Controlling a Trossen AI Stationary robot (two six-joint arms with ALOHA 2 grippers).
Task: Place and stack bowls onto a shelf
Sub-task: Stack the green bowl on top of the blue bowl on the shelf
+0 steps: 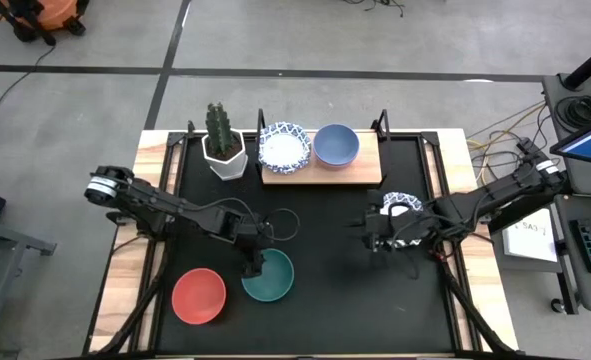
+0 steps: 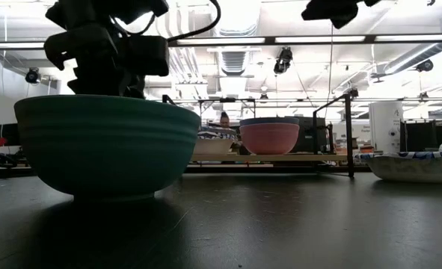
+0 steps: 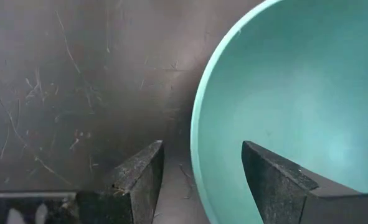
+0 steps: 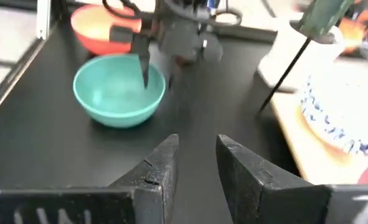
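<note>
Green bowl [image 1: 268, 276] lower centre: left gripper [image 1: 252, 262] spread astride its rim. Right gripper [image 1: 374, 231] empty, parted. No writing legible.

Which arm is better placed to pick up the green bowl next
The left. Its end effector hangs directly over the round green bowl, open fingers straddling the rim. The right end effector hovers open over bare black mat, well away from it.
</note>
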